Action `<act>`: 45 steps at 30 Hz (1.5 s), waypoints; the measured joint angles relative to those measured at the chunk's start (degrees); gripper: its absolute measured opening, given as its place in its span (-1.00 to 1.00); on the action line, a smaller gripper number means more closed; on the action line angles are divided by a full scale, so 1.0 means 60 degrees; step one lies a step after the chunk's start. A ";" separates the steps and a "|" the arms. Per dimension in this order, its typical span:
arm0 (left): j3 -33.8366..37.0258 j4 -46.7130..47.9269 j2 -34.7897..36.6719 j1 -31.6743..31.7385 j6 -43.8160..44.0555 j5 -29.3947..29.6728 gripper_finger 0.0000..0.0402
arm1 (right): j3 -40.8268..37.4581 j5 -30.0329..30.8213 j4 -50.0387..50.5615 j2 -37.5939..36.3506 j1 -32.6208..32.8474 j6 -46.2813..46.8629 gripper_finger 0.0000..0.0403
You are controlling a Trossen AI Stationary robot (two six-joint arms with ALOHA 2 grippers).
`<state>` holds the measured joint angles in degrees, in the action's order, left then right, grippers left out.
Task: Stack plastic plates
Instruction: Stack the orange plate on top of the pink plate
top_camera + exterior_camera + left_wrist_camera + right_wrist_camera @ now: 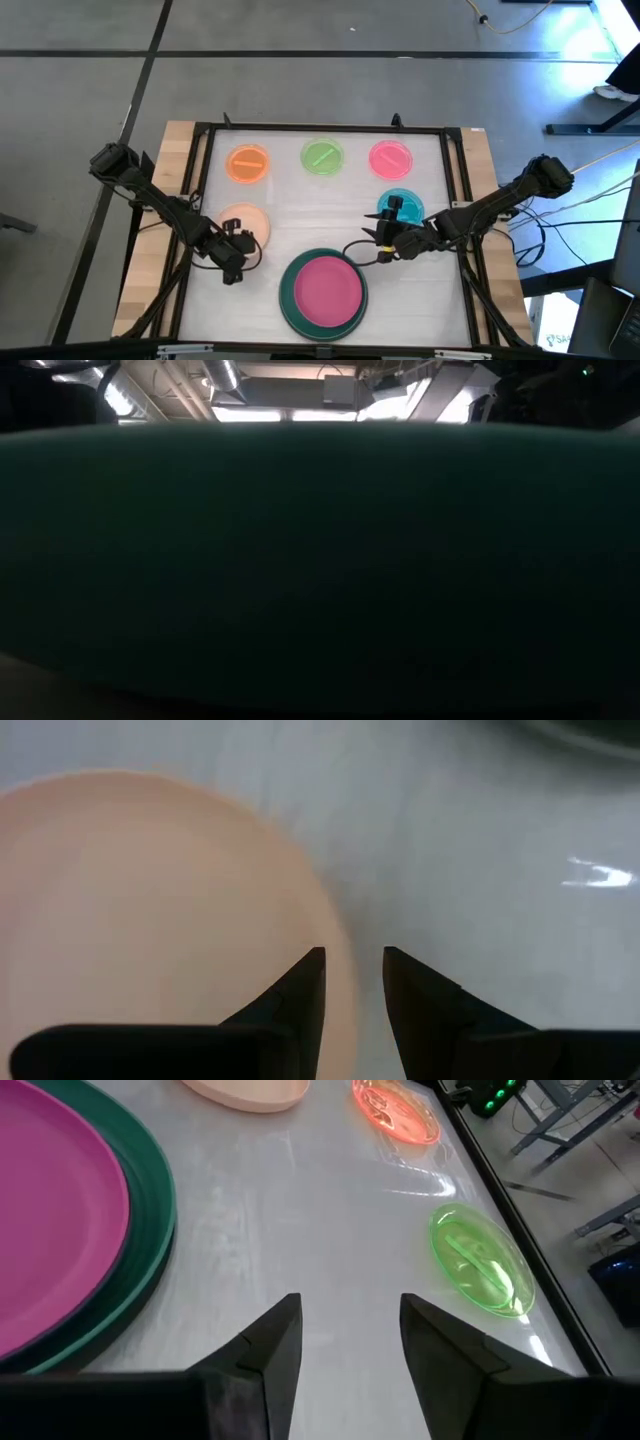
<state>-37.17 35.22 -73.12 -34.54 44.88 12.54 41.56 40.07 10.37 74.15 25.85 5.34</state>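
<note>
A magenta plate (323,288) lies inside a dark green plate (290,305) at the table's near edge. The dark green plate (320,560) fills the low view. A peach plate (243,222) sits to their left. Along the far side stand orange (248,163), green (321,157) and pink (390,157) small plates. A teal plate (405,208) lies partly under my right arm. My left gripper (240,250) (354,965) is slightly open at the peach plate's near rim. My right gripper (383,243) (350,1330) hovers open over bare table. No grey or black plate shows. My left gripper has one finger (305,980) over the peach plate's rim (338,955) and the other just outside it, coming slanting down from the left. Whether either finger touches the rim, I cannot tell. The plate lies flat on the table.
A dark frame (200,140) borders the white table top, with wooden strips outside it. Bare table (330,1210) lies between the stacked large plates and the small ones. Cables run over the floor at the right.
</note>
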 joint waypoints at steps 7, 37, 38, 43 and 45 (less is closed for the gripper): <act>0.0144 -0.0160 0.0000 0.0004 0.0331 -0.0204 -0.52 | 0.0000 -0.0012 0.0014 0.0000 0.0000 -0.0004 -0.20; 0.0401 -0.1611 -0.0007 0.0029 -0.0725 0.0526 -0.94 | 0.0000 0.0209 0.0018 0.0000 0.0000 -0.0168 -0.20; 0.0214 -0.1637 -0.0007 0.0029 -0.1023 0.0649 -0.95 | 0.0000 0.0280 0.0018 0.0000 0.0000 -0.0135 -0.20; -0.0507 -0.2750 -0.0007 0.0029 -0.2566 0.1021 -0.98 | 0.0000 0.0477 0.0018 -0.0002 0.0000 -0.0098 -0.20; -0.0624 -0.3534 -0.0007 0.0029 -0.3201 0.0981 -0.98 | 0.0000 0.0477 0.0022 0.0000 0.0000 -0.0095 -0.20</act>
<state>-40.92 14.02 -73.17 -34.37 25.67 18.42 41.56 42.94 10.50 74.15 25.85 4.78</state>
